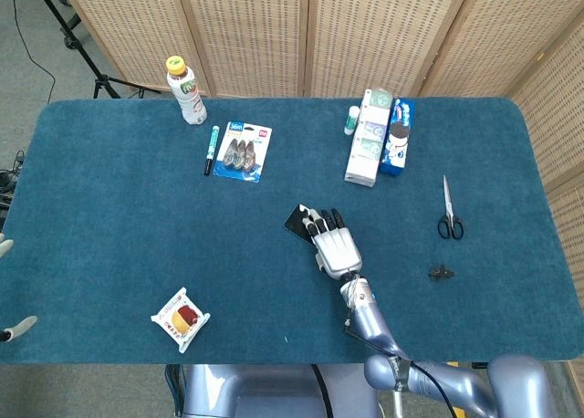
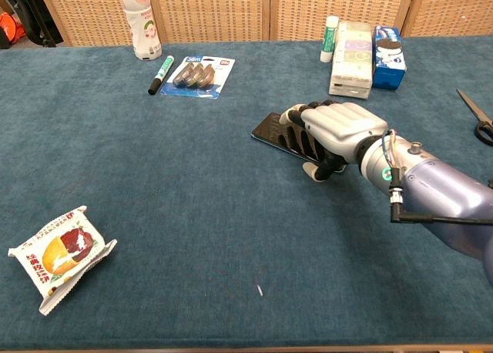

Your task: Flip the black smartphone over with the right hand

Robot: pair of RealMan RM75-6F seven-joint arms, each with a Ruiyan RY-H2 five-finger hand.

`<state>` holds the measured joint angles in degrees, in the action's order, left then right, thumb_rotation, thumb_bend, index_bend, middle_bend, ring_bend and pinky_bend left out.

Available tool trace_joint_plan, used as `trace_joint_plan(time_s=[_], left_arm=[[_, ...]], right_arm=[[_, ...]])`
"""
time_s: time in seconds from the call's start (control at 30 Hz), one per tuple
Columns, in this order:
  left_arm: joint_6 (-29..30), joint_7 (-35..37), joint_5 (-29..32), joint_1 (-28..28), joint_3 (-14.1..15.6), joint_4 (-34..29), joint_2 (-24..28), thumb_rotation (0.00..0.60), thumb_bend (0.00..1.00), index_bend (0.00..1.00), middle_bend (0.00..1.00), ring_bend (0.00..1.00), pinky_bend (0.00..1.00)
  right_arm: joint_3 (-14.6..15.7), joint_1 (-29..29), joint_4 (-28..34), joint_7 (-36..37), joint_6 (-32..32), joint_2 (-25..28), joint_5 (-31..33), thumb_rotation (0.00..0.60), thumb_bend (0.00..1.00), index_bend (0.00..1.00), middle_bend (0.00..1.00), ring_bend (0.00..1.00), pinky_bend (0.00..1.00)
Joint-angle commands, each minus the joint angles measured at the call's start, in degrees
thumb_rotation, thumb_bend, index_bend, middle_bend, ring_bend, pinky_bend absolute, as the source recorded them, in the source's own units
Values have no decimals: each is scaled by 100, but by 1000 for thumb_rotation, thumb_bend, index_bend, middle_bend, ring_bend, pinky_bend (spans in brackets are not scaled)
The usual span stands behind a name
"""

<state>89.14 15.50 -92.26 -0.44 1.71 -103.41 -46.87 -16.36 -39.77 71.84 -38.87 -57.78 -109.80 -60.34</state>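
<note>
The black smartphone (image 2: 271, 129) lies near the middle of the blue table (image 2: 154, 214); in the head view the smartphone (image 1: 296, 220) shows only its far left corner. My right hand (image 2: 337, 132) covers its right part, fingers curled over the top and thumb at the near edge, gripping it. From above, the right hand (image 1: 334, 245) points away from me. Two pale fingertips of my left hand (image 1: 16, 327) show at the left edge, spread apart with nothing in them.
At the back stand a bottle (image 1: 185, 89), a marker (image 1: 211, 149), a blister pack (image 1: 245, 151) and boxes (image 1: 370, 149). Scissors (image 1: 449, 213) and a small black clip (image 1: 441, 273) lie to the right. A snack packet (image 2: 60, 254) sits front left.
</note>
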Motion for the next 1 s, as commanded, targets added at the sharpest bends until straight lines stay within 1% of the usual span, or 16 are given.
trace_joint_plan(time_s=[0.03, 0.17, 0.27, 0.33, 0.43, 0.53, 0.63, 0.83, 1.0], left_arm=[[-32, -14, 10, -15, 0, -6, -2, 600, 0, 0, 0, 0, 0], [-48, -46, 14, -22, -1, -21, -7, 600, 0, 0, 0, 0, 0], [-49, -64, 16, -22, 0, -31, -13, 600, 0, 0, 0, 0, 0], [-62, -80, 20, -26, 2, -39, -14, 600, 0, 0, 0, 0, 0], [-66, -102, 21, -29, 0, -44, -21, 600, 0, 0, 0, 0, 0], [-70, -104, 14, -30, 5, -52, -21, 600, 0, 0, 0, 0, 0], [-51, -94, 17, -23, 2, -48, -20, 600, 0, 0, 0, 0, 0], [-59, -97, 8, -27, 6, -42, -23, 600, 0, 0, 0, 0, 0], [-68, -106, 20, -30, 4, -51, -25, 600, 0, 0, 0, 0, 0]], right_arm=[[16, -9, -61, 13, 6, 21, 66, 600, 466, 119, 43, 0, 0], [54, -42, -216, 5, 2, 44, 79, 600, 472, 119, 43, 0, 0], [79, -53, -312, 11, 13, 57, 107, 600, 528, 123, 90, 21, 19], [112, -52, -382, 32, 0, 62, 104, 600, 578, 141, 144, 74, 93], [179, -43, -470, 105, -28, 65, 28, 600, 642, 161, 177, 122, 179], [235, -43, -576, 174, -36, 59, -29, 600, 737, 189, 216, 180, 249], [285, -46, -658, 269, -62, 53, -125, 600, 843, 217, 252, 225, 288], [332, -47, -699, 612, -146, 73, -385, 600, 940, 274, 323, 300, 309], [253, -117, -727, 851, -156, 89, -503, 600, 956, 300, 360, 339, 309]])
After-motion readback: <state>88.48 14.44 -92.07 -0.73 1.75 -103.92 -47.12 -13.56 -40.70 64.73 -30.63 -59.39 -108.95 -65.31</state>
